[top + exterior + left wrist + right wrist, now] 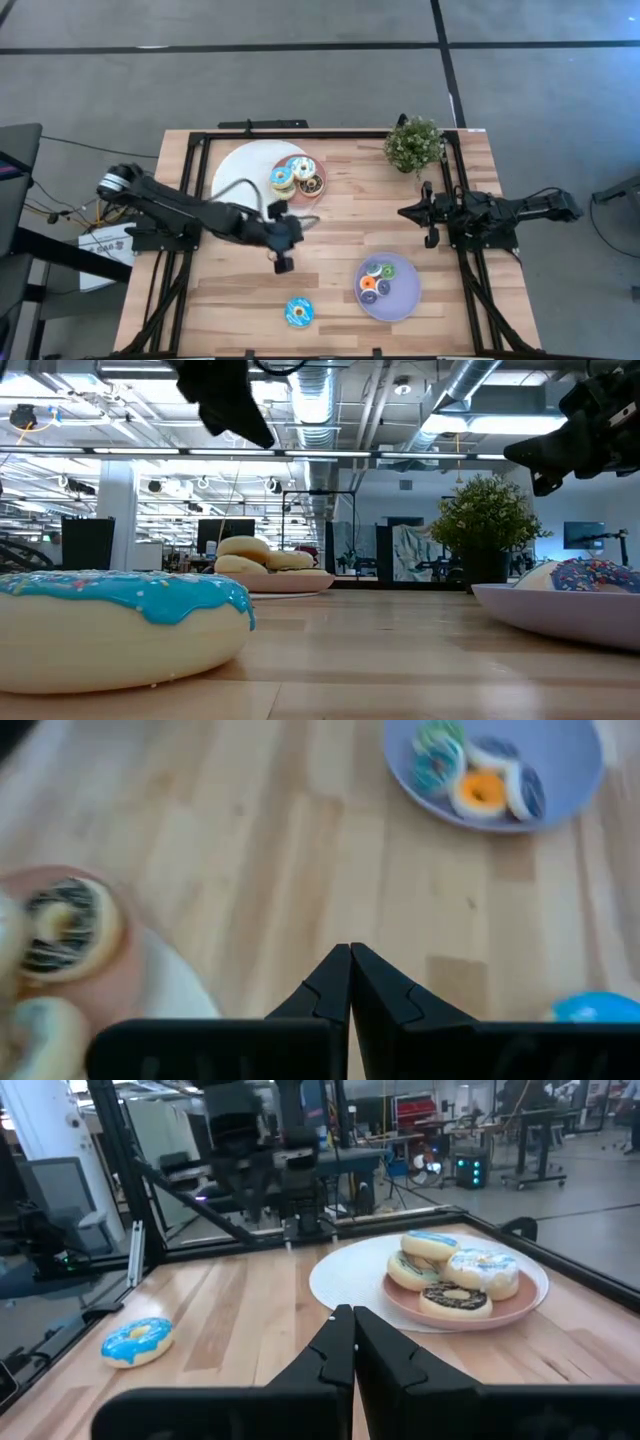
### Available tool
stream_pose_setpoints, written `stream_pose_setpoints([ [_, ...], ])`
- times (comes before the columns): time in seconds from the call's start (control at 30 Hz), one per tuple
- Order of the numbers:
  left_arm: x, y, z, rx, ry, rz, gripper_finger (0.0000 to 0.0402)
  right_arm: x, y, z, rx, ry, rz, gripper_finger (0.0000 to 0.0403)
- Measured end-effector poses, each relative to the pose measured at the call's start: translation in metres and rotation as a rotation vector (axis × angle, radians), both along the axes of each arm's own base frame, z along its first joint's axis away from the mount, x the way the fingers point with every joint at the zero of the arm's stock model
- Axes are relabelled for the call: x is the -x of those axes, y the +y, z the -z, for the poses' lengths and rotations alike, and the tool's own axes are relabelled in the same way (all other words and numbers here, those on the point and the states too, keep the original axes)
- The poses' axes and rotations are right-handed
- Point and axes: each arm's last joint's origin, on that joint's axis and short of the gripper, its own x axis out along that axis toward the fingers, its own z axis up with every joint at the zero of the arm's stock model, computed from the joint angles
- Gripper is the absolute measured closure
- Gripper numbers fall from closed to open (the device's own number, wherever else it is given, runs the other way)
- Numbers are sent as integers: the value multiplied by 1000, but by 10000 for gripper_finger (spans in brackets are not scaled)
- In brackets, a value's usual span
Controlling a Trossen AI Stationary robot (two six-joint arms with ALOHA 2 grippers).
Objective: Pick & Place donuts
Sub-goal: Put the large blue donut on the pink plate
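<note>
Looks partway done: five small donuts (378,279) sit on the lavender plate (403,303), one blue donut (299,312) is loose on the table (340,240), three on the pink plate (318,195), while left tool (283,264) and right tool (405,213) are both shut and empty.

The left gripper (350,982) has both dark fingers pressed together, tips meeting above bare wooden table (280,870). A lavender plate (570,795) holds five small donuts: a teal one (438,760), a green one, an orange one (480,792), and two dark blue ones (527,788). A pink plate (20,885) carries a brown-iced donut (70,925), blurred, overlapping a white plate (175,990). A blue donut (597,1008) lies alone on the table.
</note>
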Motion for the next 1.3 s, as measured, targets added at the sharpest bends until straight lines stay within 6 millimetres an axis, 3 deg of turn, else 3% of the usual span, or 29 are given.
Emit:
stream_pose_setpoints([
  [0.23, -34, -44, 16, 126, 304, 6, 401, 0, 0, 0, 0, 0, 0, 403],
  [0.47, -56, -68, 25, 326, 387, -89, 365, 0, 0, 0, 0, 1, 0, 403],
  [0.63, -59, -77, 34, 415, 418, -176, 296, 0, 0, 0, 0, 1, 0, 403],
  [0.9, -56, -104, 60, 400, 498, -125, 202, 0, 0, 0, 0, 1, 0, 403],
  [1.13, -55, -115, 74, 355, 507, -119, 176, 0, 0, 1, 0, 2, 0, 403],
  [1.3, -57, -120, 98, 334, 579, -94, 175, 0, 0, 1, 0, 3, 0, 403],
])
